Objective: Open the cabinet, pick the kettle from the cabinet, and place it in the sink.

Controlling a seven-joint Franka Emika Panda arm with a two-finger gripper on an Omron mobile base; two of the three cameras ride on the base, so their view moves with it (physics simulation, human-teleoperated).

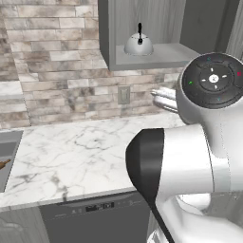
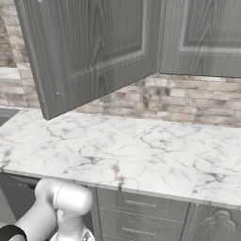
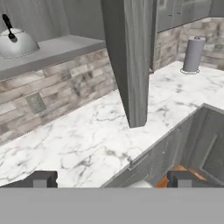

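Observation:
The cabinet (image 1: 147, 57) on the wall stands open, its door (image 2: 94, 52) swung out over the counter. On its grey shelf sits the kettle (image 1: 139, 43), silver with a black handle, upright and untouched. From the hand view the kettle (image 3: 16, 41) is at the upper left, far from my gripper (image 3: 111, 181), and the door's edge (image 3: 131, 61) hangs in the middle. My fingertips (image 3: 41, 179) are spread wide with nothing between them, so the gripper is open. A slice of the sink (image 1: 9, 147) shows at the left edge of the counter.
The white marble counter (image 1: 85, 152) runs below the cabinet, with a brick backsplash and a wall outlet (image 1: 124, 95). A dark dishwasher front (image 1: 95, 218) is under the counter. A paper towel roll (image 3: 192, 54) stands on the counter beyond the door. A neighbouring cabinet door (image 2: 202, 37) is closed.

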